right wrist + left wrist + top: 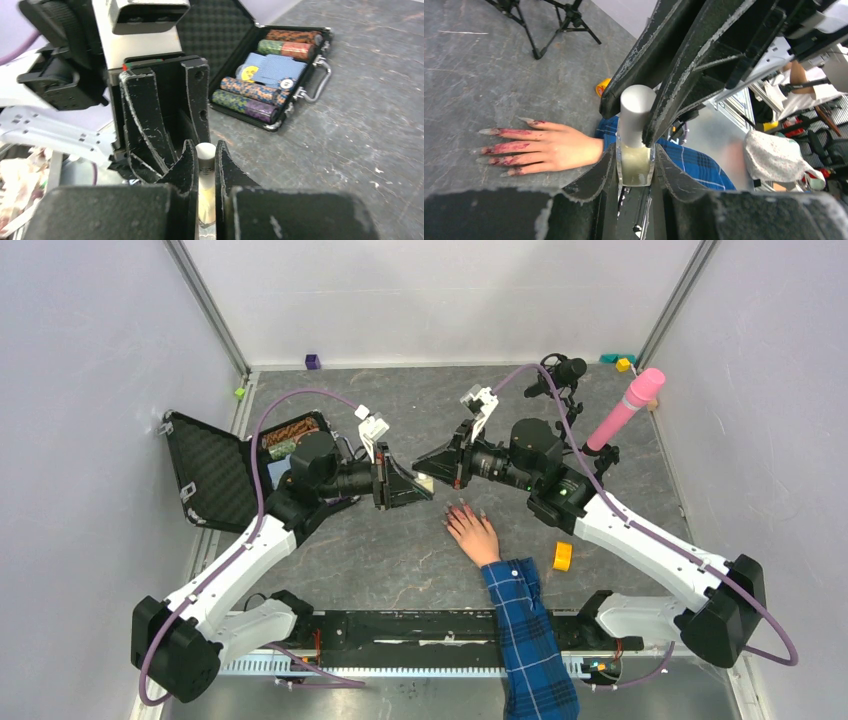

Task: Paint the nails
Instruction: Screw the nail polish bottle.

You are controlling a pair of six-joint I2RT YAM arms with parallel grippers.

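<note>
A small bottle point(425, 481) with a white cap hangs between both grippers above the table's middle. My left gripper point(635, 150) is shut on its glass body point(635, 167), which holds pale liquid. My right gripper point(205, 148) is shut on the white cap point(636, 107). A pale hand point(471, 531) in a blue plaid sleeve point(525, 625) lies flat just below the grippers. Its nails point(488, 132) are long and pointed, and its fingers point(509, 148) are smeared dark red.
An open black case point(215, 472) of poker chips point(272, 70) lies at the left. A yellow tape roll point(563, 556) lies right of the hand. A pink cylinder on a stand point(625, 410) and a small tripod point(560, 375) stand at the back right.
</note>
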